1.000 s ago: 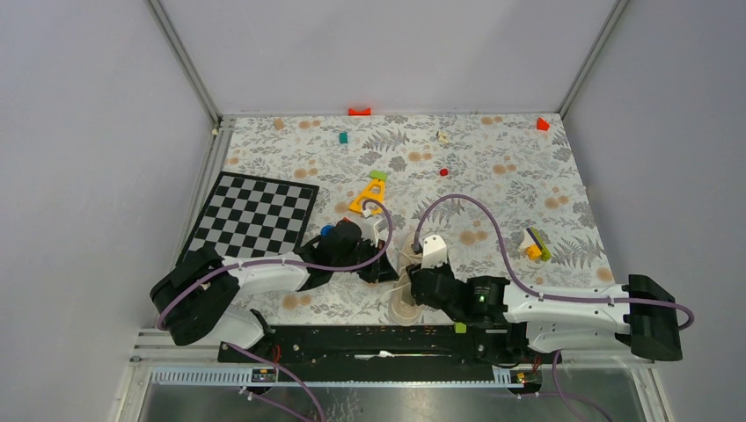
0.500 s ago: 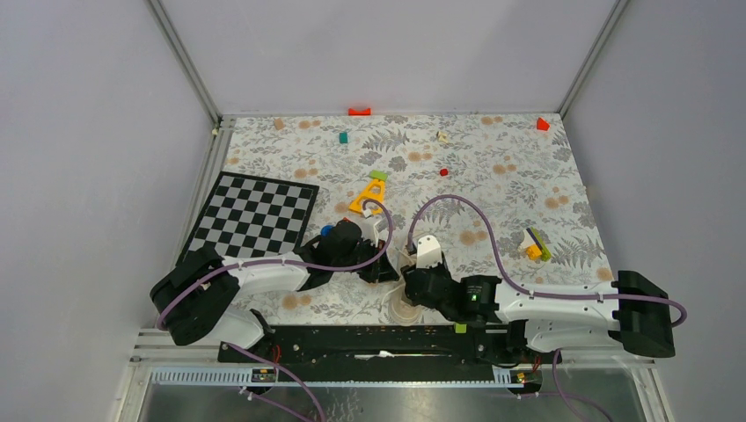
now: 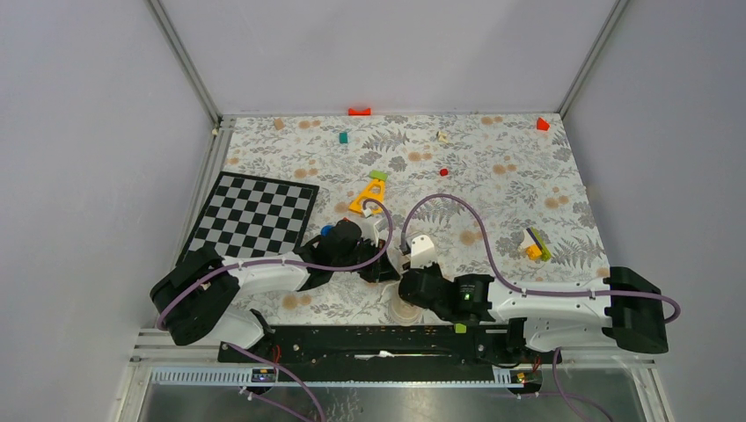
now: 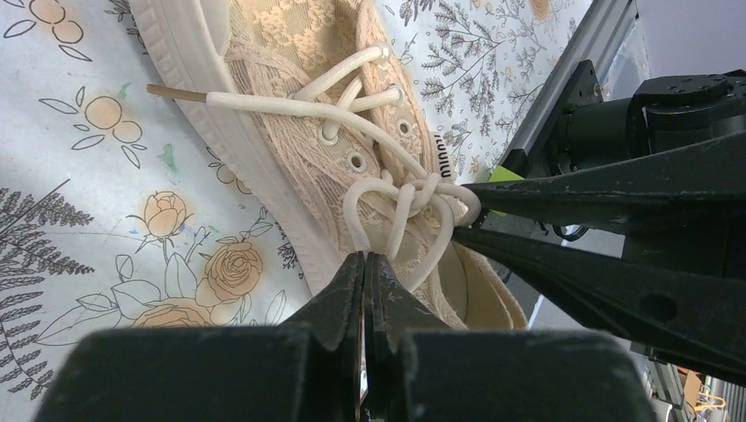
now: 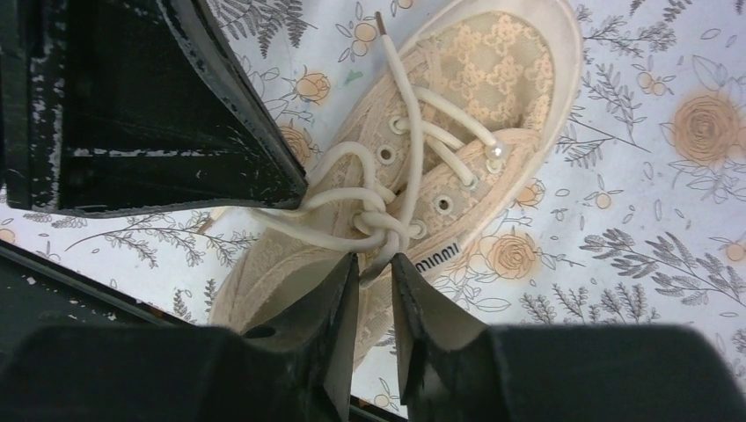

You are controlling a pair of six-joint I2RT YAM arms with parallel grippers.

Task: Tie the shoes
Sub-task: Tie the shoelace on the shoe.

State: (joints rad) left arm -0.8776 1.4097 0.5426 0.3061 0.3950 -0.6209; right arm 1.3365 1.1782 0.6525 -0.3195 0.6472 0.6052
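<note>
Right wrist view — right fingers (image 5: 354, 271) pinch laces (image 5: 412, 158) at knot of shoe (image 5: 506, 75); left fingers (image 4: 363, 271) clamp one lace loop.

Lacy matt fabric shoe (image 4: 290, 44), woven cord laces (image 4: 290, 107), ribbed sole (image 4: 176, 53)

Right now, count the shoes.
1. The shoe lies at the table's near edge between the left gripper and right gripper, both pinching its laces. From above it is mostly hidden; neither wrist view shows a second.

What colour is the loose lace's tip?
The lace tip is brown; clearest in the left wrist view.
</note>
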